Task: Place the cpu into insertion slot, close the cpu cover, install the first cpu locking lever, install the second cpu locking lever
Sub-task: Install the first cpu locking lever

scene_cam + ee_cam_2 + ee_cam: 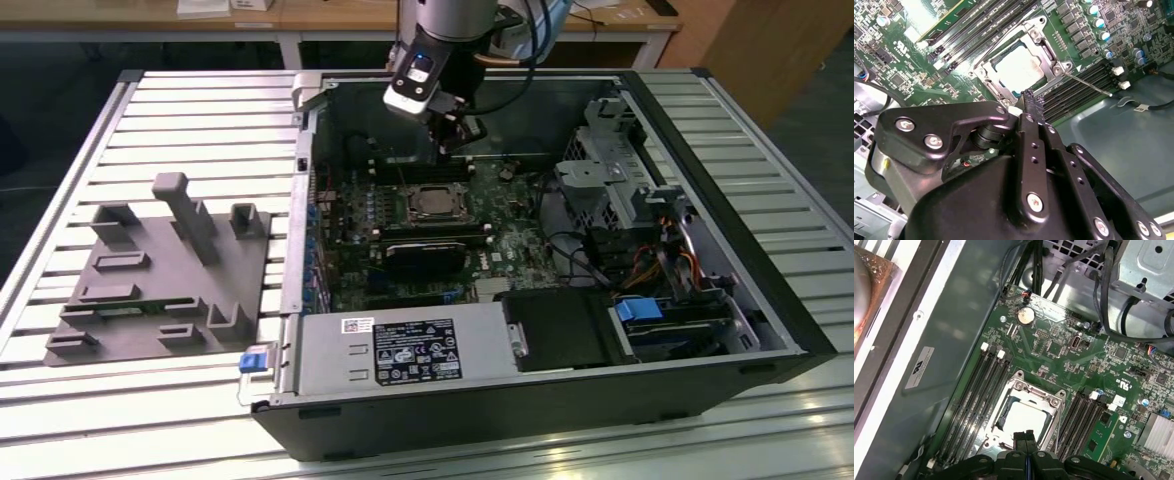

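The cpu [1018, 66] [1023, 421], a silvery square chip, lies flat in the insertion slot [433, 205] on the green motherboard. The cpu cover [1047, 49] [1055, 409], a metal frame, lies down around it. A thin locking lever [1089, 83] juts out sideways from one socket corner over the memory slots. My gripper [1029, 97] [1026, 436] [454, 140] hangs just above the socket's edge, fingers shut together with nothing between them. In the exterior view it stands over the board just behind the socket.
The open computer case [787, 310] lies on a slatted table. A memory module sits in its slot just in front of the socket. The power supply [400, 350], drive cage [614, 170] and cables [641, 265] crowd the case. A grey fixture [160, 270] stands at the exterior view's left.
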You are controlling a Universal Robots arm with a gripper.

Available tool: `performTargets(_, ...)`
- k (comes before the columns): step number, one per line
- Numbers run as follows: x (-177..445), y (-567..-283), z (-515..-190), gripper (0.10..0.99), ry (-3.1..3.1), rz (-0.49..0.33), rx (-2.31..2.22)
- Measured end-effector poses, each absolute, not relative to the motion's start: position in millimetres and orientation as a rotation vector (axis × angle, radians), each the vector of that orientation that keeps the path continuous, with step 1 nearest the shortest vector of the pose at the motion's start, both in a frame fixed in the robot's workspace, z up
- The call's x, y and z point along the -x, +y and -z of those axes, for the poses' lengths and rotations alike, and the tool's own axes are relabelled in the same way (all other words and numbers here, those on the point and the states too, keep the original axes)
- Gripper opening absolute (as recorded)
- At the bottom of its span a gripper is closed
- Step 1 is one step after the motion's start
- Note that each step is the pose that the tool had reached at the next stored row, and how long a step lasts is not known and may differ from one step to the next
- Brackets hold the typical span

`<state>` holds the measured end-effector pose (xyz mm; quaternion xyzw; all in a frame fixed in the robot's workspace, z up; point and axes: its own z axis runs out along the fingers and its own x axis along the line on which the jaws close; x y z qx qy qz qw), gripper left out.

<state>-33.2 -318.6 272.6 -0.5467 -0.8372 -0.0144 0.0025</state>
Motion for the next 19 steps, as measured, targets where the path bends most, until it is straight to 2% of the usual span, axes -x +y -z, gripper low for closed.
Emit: performTargets(19, 33.2, -318.6, -272.6, 0.106, -2.667, 0.045, 1.648)
